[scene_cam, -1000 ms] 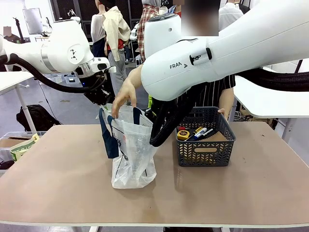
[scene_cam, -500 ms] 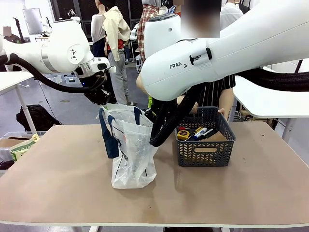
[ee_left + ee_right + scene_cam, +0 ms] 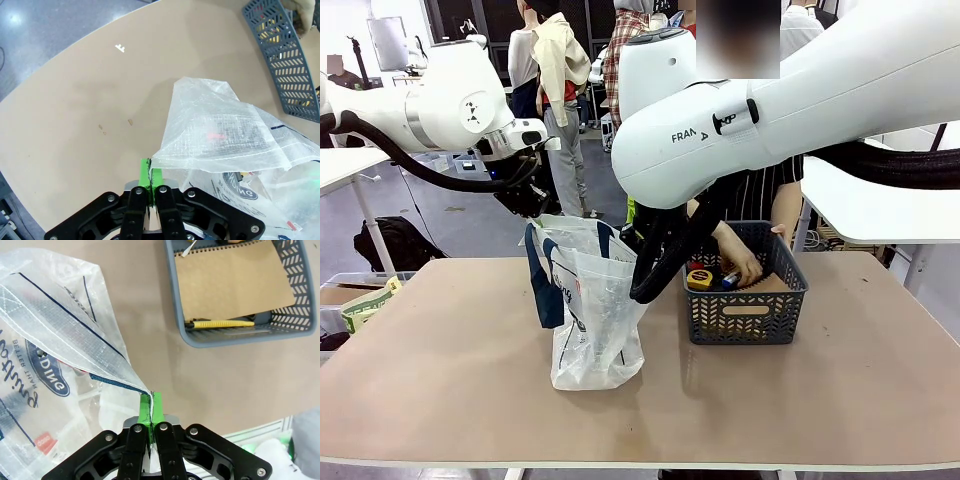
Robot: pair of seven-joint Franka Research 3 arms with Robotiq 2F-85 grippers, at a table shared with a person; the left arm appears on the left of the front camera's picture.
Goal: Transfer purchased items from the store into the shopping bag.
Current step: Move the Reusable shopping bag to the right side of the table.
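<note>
The person's hand point(image 3: 739, 263) moved from shopping bag point(image 3: 595, 325) to store point(image 3: 748, 320) at right (next pick, probably). Left gripper point(image 3: 150, 175) and right gripper point(image 3: 150, 407) pinch its rim.

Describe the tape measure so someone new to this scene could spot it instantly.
On the brown table, look right of the white plastic bag to the dark blue-grey lattice basket. The tape measure sits at its left end, beside the person's hand in the basket. It is the chunky yellow-and-black case, unlike the flat tan notebook next to it.
</note>
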